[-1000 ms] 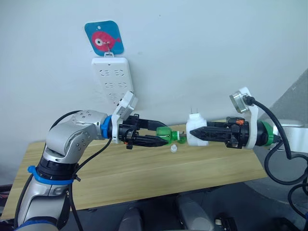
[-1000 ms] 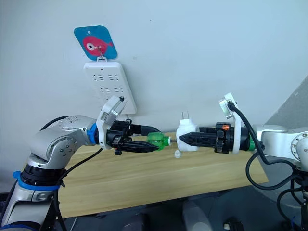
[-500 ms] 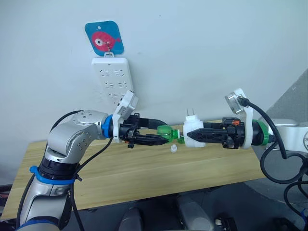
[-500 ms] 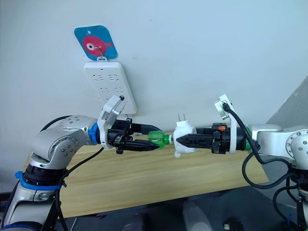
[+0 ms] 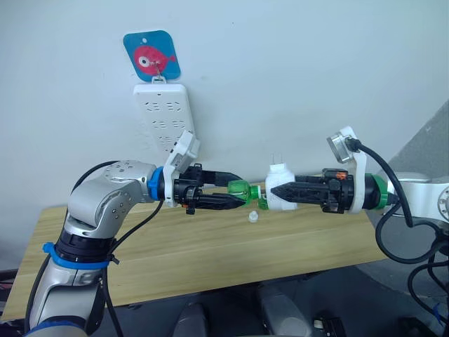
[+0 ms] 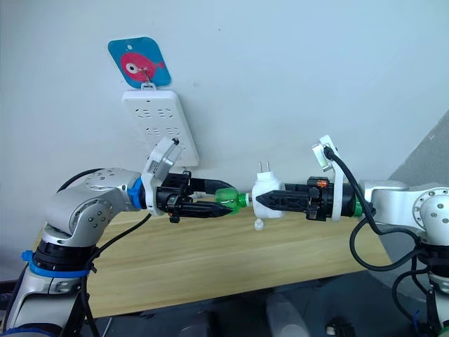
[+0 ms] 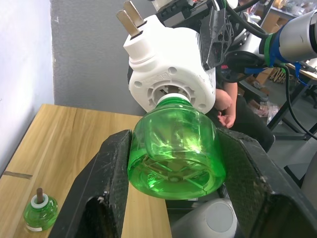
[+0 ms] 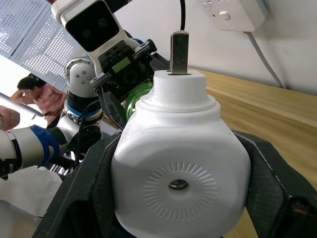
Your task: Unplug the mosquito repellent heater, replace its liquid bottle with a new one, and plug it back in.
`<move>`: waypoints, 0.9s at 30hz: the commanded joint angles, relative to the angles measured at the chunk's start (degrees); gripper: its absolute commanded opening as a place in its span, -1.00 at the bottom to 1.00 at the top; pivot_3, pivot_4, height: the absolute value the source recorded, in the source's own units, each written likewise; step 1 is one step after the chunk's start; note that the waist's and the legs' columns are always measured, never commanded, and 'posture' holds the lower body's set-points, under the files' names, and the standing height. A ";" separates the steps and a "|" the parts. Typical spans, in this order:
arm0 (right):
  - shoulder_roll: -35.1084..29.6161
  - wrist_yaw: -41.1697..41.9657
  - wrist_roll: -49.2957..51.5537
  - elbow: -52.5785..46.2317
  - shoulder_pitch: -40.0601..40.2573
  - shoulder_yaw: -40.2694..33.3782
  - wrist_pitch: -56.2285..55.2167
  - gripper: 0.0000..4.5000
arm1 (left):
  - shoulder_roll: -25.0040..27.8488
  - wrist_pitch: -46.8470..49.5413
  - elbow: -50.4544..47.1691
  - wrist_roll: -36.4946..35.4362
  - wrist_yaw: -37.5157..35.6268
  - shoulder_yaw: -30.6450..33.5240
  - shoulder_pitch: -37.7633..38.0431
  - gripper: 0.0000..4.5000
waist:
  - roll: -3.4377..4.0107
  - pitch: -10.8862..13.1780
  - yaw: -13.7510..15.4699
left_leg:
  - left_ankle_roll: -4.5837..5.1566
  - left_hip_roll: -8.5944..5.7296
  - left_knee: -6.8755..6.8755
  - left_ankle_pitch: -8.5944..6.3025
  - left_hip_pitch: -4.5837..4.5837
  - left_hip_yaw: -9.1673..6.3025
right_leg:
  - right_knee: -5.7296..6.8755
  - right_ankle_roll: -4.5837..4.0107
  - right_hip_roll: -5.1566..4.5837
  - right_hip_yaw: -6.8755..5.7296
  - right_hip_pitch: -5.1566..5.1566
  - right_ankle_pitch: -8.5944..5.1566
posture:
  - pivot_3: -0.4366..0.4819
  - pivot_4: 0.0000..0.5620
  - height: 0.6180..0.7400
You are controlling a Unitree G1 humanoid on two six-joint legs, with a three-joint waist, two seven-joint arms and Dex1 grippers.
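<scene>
My left gripper (image 5: 237,192) is shut on a green liquid bottle (image 7: 173,144), held sideways above the wooden table (image 5: 210,253). My right gripper (image 5: 275,194) is shut on the white mosquito repellent heater (image 8: 178,163), its two plug prongs pointing up. The two nearly meet in mid-air: the bottle's neck is just short of the round opening in the heater's base. A second small green bottle (image 7: 39,213) with a wick stands on the table.
A white power strip (image 5: 165,119) hangs on the wall under a blue fish card (image 5: 151,56). A small white cap (image 5: 252,217) lies on the table below the grippers. A seated person (image 7: 225,106) is behind the right arm.
My right gripper has carried the heater leftward toward the bottle, narrowing the gap; the bottle's neck is now just short of the heater's base. The left gripper has barely moved.
</scene>
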 commanded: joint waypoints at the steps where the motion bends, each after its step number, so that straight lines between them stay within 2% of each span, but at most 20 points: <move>1: -0.68 1.67 0.68 -1.64 -0.98 -0.81 0.83 0.32 | -0.45 -0.77 -2.37 -1.46 -0.74 0.41 -0.50 0.04 | 0.00 0.00 0.00 | 0.00 0.00 0.00 0.00 0.00 0.00 | 0.00 0.00 0.00 0.00 0.00 0.00 | -0.49 -0.61 1.00; 12: -4.07 5.04 -1.13 0.33 -0.44 -2.71 2.20 0.32 | 0.75 -0.33 -2.83 -1.52 -1.44 0.69 0.32 0.04 | 0.00 0.00 -0.01 | 0.00 0.00 0.00 0.00 0.01 0.00 | 0.00 0.01 0.00 0.00 0.01 -0.01 | -0.49 -0.61 1.00; 27: -2.10 4.93 -1.26 1.14 -1.24 -2.16 1.89 0.32 | 0.18 -2.34 -1.99 -0.71 -1.77 0.49 1.77 0.04 | 0.00 0.00 0.00 | 0.00 0.00 0.00 0.00 0.02 0.01 | 0.00 0.01 0.00 0.00 0.02 -0.01 | -0.48 -0.61 1.00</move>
